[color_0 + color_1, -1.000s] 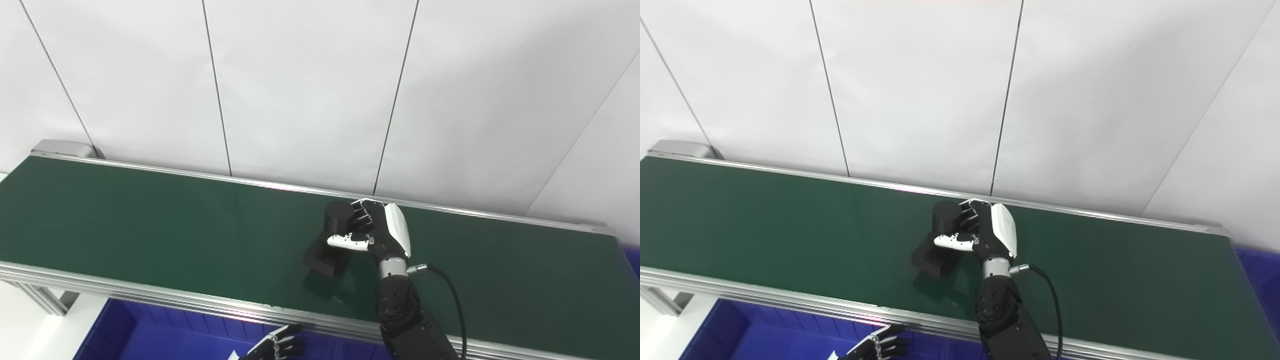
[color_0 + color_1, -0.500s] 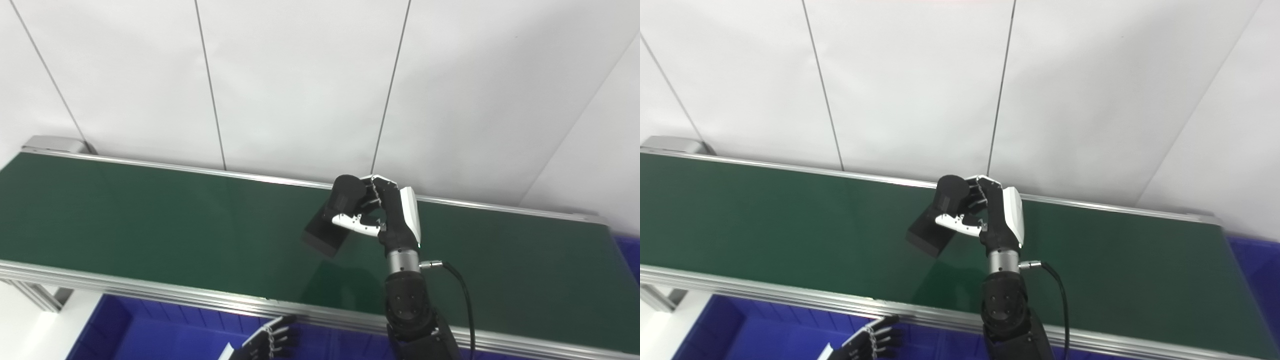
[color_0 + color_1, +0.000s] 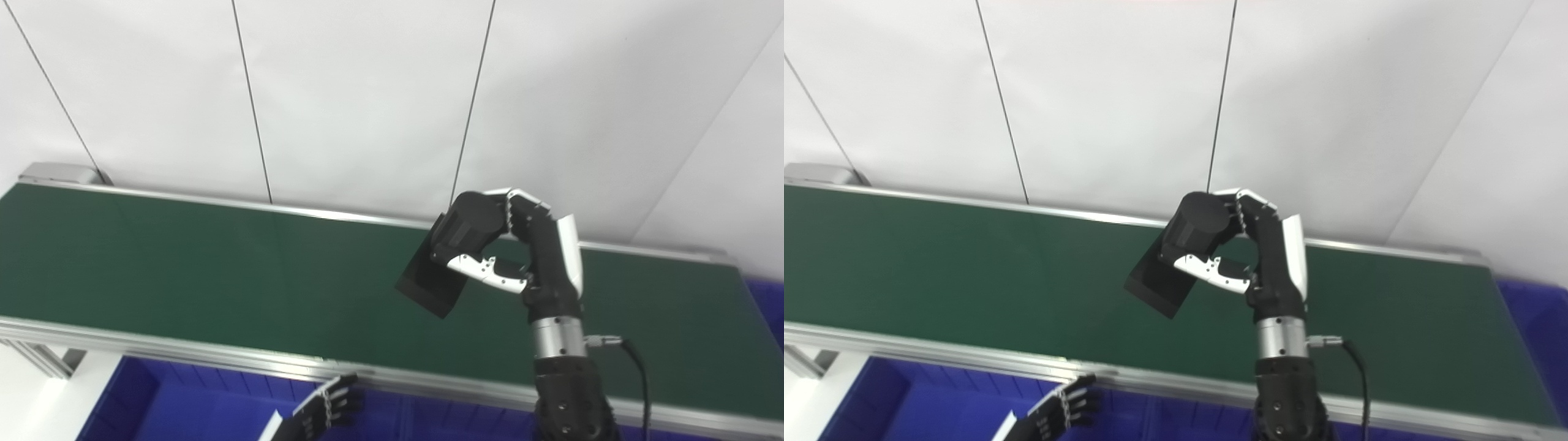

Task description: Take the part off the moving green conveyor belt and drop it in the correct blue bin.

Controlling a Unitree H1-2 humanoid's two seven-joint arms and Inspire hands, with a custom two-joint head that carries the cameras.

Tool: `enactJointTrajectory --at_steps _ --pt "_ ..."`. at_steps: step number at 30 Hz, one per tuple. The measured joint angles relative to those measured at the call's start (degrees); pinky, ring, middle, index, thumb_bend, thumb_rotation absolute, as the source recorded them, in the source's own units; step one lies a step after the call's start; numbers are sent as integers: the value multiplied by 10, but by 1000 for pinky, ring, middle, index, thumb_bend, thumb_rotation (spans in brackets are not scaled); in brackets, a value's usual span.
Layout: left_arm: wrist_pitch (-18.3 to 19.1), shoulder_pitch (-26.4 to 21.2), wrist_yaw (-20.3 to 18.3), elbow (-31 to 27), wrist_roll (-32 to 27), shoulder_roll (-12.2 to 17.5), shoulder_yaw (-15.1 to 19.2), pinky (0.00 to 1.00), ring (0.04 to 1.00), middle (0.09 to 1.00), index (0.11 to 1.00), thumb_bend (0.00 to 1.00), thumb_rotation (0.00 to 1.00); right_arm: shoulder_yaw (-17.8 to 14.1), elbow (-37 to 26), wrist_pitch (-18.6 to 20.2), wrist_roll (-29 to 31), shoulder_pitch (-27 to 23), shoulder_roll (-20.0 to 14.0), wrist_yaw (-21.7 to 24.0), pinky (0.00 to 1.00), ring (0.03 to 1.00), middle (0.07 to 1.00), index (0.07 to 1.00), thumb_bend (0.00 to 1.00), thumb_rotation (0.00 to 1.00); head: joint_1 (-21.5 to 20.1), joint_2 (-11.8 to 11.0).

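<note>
Left eye view: right robot hand (image 3: 539,257) raised above green conveyor belt (image 3: 184,269), fingers (image 3: 520,205) + thumb wrapped round black part (image 3: 450,251). Part = cylinder stub on top w/ flat rectangular block below, tilted, block end pointing down-left, clear of belt surface. White-shelled back of right robot hand faces right; wrist upright, cable off its right side. Belt runs left to right across frame, aluminium rails (image 3: 184,355) front & back, white panelled wall (image 3: 367,92) behind. Blue bin (image 3: 184,410) below near rail at bottom-left; another blue bin edge (image 3: 1537,318) past belt's right end. Left robot hand (image 3: 327,410) low at bottom edge, over blue bin, just under near rail; dark fingers spread apart, holding nothing. Same layout in right eye view, nothing extra visible.
</note>
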Motion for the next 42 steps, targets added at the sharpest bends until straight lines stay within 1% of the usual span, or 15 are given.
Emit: enactJointTrajectory --at_steps 1,3,4,7,9,12,15,18,22,24,28,30,33,37,42 --pt "0 0 0 -2 0 0 1 735 782 818 877 844 744 0 -16 3 -3 7 -2 4 338 417 497 513 518 0 -13 8" --pt "0 -1 -1 -2 0 2 4 738 784 820 879 852 751 -3 -45 7 -4 21 -5 12 345 421 500 509 518 0 -13 8" --pt "0 -1 -1 -2 -1 3 5 739 785 820 880 855 754 -5 -56 9 -4 28 -7 15 347 423 500 507 518 0 -26 18" --pt "0 -1 -3 -5 -1 7 8 731 778 817 884 861 775 -10 -86 17 -6 48 -13 26 375 432 496 505 519 0 -41 29" --pt "0 -2 -4 -11 -1 11 11 728 776 815 883 855 779 -13 -109 18 -13 66 -19 28 381 434 496 503 519 0 -59 42" --pt "0 -3 -8 -21 -13 14 17 725 774 813 879 851 781 -19 -144 22 -19 102 -26 37 372 432 498 502 519 0 -66 48" --pt "0 -6 -11 -22 -13 16 20 722 772 808 877 851 780 -26 -169 25 -22 134 -25 41 362 428 497 505 518 0 -86 62" --pt "0 -6 -14 -31 -23 18 22 723 771 806 875 846 776 -35 -188 25 -22 158 -22 41 350 424 495 507 518 0 -94 69" --pt "3 -7 -20 -44 -31 23 27 714 765 801 867 860 774 -47 -197 25 -21 197 -9 39 322 413 500 506 518 0 -108 77" --pt "6 -5 -21 -44 -35 27 29 710 762 800 866 864 777 -53 -208 25 -24 224 -4 37 275 390 493 518 516 0 -114 82" --pt "12 -5 -23 -49 -38 33 33 705 759 799 866 859 773 -69 -218 25 -27 270 6 20 273 388 496 521 515 0 -123 89" --pt "14 -6 -23 -59 -38 34 34 703 758 797 863 859 773 -77 -221 23 -26 290 10 14 348 426 497 499 518 0 -128 93" --pt "19 -7 -24 -66 -39 35 35 704 758 797 865 856 766 -85 -220 21 -27 314 14 2 396 451 500 481 519 0 -135 99" --pt "31 -6 -26 -75 -49 39 39 701 755 795 865 845 759 -101 -197 4 -22 343 15 -20 407 459 497 477 520 0 -138 106" --pt "35 -6 -29 -81 -50 43 42 701 755 797 866 842 760 -113 -163 -16 -28 376 20 -48 365 427 493 504 519 0 -150 111"
